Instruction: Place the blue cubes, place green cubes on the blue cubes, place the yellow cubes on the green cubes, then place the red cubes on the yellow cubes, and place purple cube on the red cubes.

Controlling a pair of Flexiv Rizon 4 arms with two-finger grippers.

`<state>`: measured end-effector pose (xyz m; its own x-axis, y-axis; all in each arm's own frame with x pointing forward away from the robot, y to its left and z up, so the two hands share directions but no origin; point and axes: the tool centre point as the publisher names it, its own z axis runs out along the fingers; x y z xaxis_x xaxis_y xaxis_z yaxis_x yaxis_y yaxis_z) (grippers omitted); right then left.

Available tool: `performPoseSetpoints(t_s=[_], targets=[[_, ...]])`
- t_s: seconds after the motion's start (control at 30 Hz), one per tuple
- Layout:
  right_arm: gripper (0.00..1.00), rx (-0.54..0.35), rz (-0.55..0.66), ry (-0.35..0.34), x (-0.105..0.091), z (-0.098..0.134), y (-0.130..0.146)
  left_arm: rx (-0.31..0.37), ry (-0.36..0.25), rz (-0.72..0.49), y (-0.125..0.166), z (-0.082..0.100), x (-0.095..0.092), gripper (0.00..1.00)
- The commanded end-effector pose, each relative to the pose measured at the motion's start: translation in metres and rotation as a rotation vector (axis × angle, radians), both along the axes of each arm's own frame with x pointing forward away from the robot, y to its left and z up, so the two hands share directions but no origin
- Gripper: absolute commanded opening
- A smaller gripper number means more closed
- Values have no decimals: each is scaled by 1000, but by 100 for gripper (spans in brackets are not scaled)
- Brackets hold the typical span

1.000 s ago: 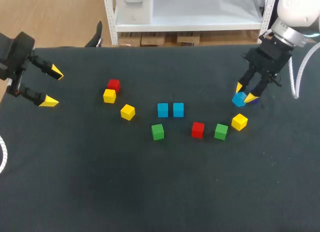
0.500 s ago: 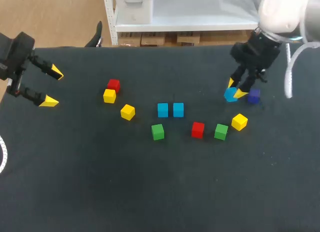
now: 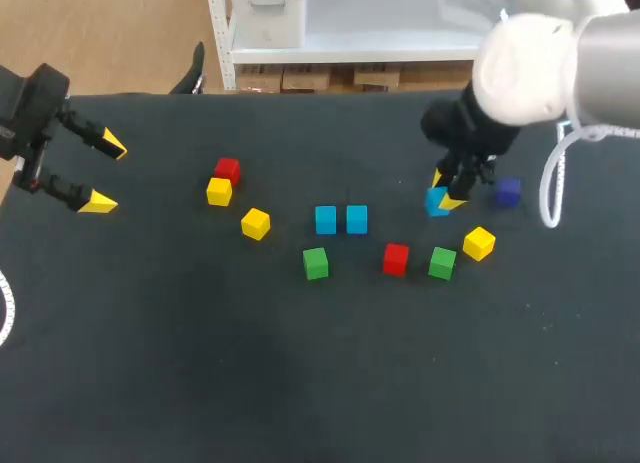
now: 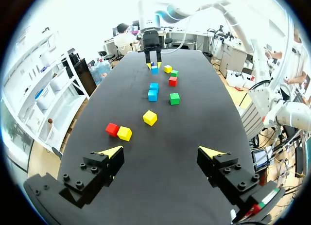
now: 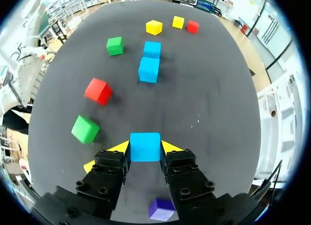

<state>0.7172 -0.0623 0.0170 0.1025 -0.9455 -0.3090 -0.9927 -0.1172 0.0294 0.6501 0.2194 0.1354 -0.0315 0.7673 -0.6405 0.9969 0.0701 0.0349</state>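
Right now the right claw (image 5: 145, 148) is pinching a blue cube (image 5: 145, 146) between its yellow tips, 1 finger on each side face; whether that cube rests on the table (image 3: 300, 403) or hangs just above it I cannot tell. Straight ahead of the claw in its wrist view, near but apart, lie the other 2 blue cubes (image 5: 148, 69), set side by side in a line that runs away from the fingers. From above, that pair lies toward the table's middle, on the left-arm side of the claw, with bare surface between, so I judge the held cube needs only a short carry that way to join the near end of the row. On the claw's other side, just beside it, sits the 1 purple cube (image 3: 507, 191). Nearer the robot, a red cube (image 3: 396, 259), a green cube (image 3: 442, 263) and a yellow cube (image 3: 478, 243) lie in a loose arc. The left claw (image 3: 105, 172) hangs spread and empty at the table's far left edge, well apart from every cube, so the right arm is the nearer one. Count: 3 blue, 2 green, 3 yellow, 2 red, 1 purple.
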Motion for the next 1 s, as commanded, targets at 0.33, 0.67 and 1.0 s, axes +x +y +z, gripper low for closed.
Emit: performPoseSetpoints(t_s=[0.33, 0.67, 1.0], targets=[[0, 17, -51, -70, -7, -12, 35, -1, -1, -3, 0, -1, 1, 100], [0, -2, -123, -32, -6, -11, 53, -1, -1, -3, 0, -1, 1, 100], [0, -18, -190, -29, -10, -6, 67, -1, -1, -3, 0, -1, 1, 100]])
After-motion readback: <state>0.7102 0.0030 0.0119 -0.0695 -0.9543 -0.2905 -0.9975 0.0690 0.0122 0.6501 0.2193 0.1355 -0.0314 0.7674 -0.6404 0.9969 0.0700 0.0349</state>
